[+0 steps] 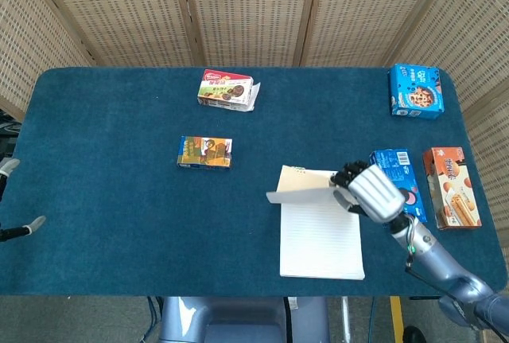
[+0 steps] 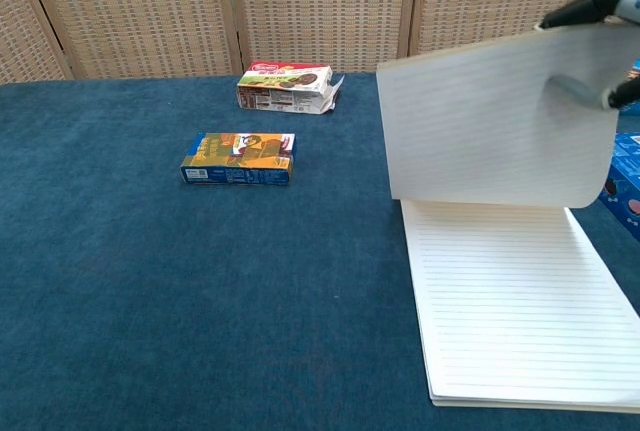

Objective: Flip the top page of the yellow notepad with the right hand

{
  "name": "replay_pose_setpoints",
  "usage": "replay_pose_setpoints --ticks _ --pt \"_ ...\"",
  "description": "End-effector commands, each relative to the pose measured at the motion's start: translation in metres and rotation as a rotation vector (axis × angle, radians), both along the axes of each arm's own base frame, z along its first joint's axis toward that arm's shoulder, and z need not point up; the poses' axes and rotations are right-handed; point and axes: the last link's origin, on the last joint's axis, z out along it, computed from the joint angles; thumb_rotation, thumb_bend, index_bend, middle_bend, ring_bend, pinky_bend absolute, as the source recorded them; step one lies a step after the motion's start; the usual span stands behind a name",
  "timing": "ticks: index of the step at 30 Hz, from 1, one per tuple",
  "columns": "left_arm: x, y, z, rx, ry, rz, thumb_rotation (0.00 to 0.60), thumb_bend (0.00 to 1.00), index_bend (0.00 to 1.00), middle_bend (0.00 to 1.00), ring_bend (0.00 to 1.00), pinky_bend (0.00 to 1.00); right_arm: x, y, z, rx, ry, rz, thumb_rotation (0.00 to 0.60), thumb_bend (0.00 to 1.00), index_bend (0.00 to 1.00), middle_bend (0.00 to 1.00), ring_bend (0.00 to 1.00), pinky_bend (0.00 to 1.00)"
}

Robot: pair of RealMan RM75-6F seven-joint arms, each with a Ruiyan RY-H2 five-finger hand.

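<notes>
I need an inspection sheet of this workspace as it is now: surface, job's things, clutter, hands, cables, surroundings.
Surface: table covered in dark blue cloth.
Job's things: yellow notepad lies flat near the front edge, lined page showing; its top page is lifted, standing roughly upright.
Clutter: red-topped snack box at the back; orange-blue box in the middle; blue cookie box at the back right; blue sandwich-cookie box and orange box on the right.
Hands: right hand pinches the lifted page; left hand only partly seen at the left edge, state unclear.
Cables: some along the right wrist and below the table's front edge.
Surroundings: woven folding screen behind the table.
</notes>
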Motion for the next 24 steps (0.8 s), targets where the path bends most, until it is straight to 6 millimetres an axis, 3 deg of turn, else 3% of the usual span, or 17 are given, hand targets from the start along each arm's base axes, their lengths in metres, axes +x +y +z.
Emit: replay_pose_setpoints --ticks 1,6,12,13,15,17,19,24 --pt "-0.001 0.003 0.002 0.005 -0.001 0.006 0.6 0.0 0.0 0.0 0.0 0.0 0.045 -0.062 0.021 -0.048 -0.005 -0.146 0.6 0.57 0.65 0.62 0.49 0.54" --pt "-0.004 0.007 0.002 0.008 0.0 0.024 0.6 0.0 0.0 0.0 0.0 0.0 0.06 -0.111 0.019 -0.099 0.075 -0.269 0.6 0.57 0.65 0.62 0.49 0.54" --pt "-0.009 0.015 0.0 0.011 0.016 0.067 0.6 0.0 0.0 0.0 0.0 0.0 0.059 -0.163 0.007 -0.126 0.149 -0.439 0.6 0.54 0.65 0.6 0.48 0.54" --pt "-0.009 0.017 0.0 0.011 0.019 0.074 0.6 0.0 0.0 0.0 0.0 0.0 0.059 -0.17 0.004 -0.121 0.144 -0.465 0.6 0.47 0.61 0.53 0.42 0.52" --pt "-0.009 0.019 -0.001 0.012 0.03 0.083 0.6 0.0 0.0 0.0 0.0 0.0 0.056 -0.181 0.0 -0.118 0.161 -0.502 0.6 0.29 0.41 0.29 0.21 0.37" --pt "-0.009 0.02 -0.003 0.012 0.036 0.087 0.6 0.0 0.0 0.0 0.0 0.0 0.045 -0.189 -0.006 -0.103 0.207 -0.548 0.6 0.09 0.1 0.03 0.01 0.13" --pt "-0.007 0.02 -0.005 0.009 0.04 0.089 0.6 0.0 0.0 0.0 0.0 0.0 0.032 -0.196 -0.009 -0.081 0.228 -0.616 0.6 0.01 0.01 0.0 0.0 0.05" --pt "-0.002 0.015 -0.009 0.0 0.053 0.079 0.6 0.0 0.0 0.0 0.0 0.0 0.013 -0.2 -0.009 -0.124 0.158 -0.694 0.6 0.0 0.0 0.0 0.0 0.0"
